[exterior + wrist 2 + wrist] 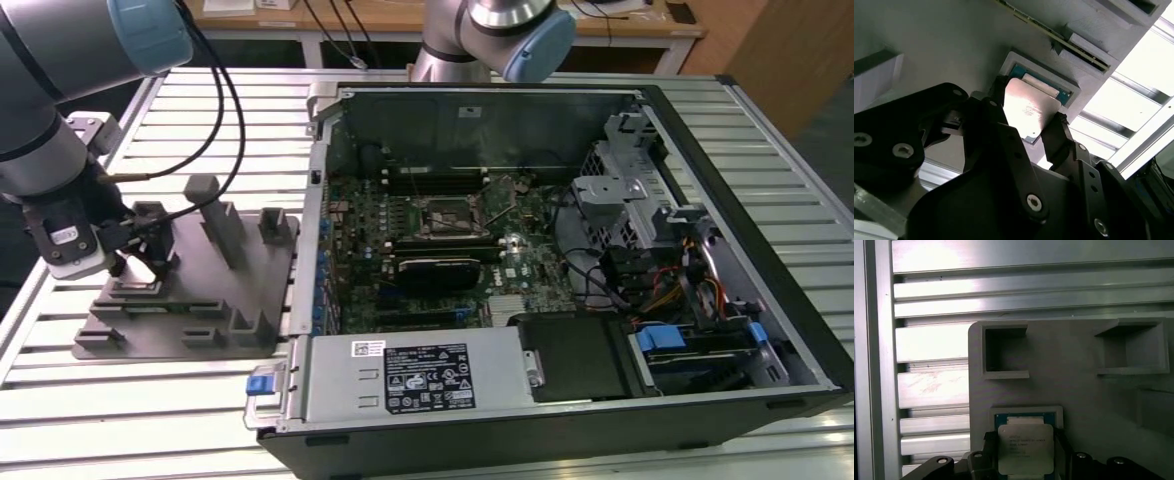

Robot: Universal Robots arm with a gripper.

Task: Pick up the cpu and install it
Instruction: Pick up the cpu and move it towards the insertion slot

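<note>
Your gripper (1027,111) sits low over the grey fixture plate (1089,390). In both wrist views its two black fingers (1058,132) are drawn in narrow against opposite edges of the cpu (1025,449), pinching it between them. The cpu lies with its silvery top up at the pale-rimmed square nest (1026,412) near one edge of the plate; you cannot tell whether it rests in the nest or is just clear of it. Beyond it the plate carries two open box-shaped pockets (1004,352). In the exterior view the plate, with its upright posts (220,235), lies on the slatted aluminium table (134,410), to the exterior view's left of the open computer case (534,120). Inside the case, well apart from the gripper, the green motherboard (521,265) lies flat, its black-framed socket (441,218) near the middle.
</note>
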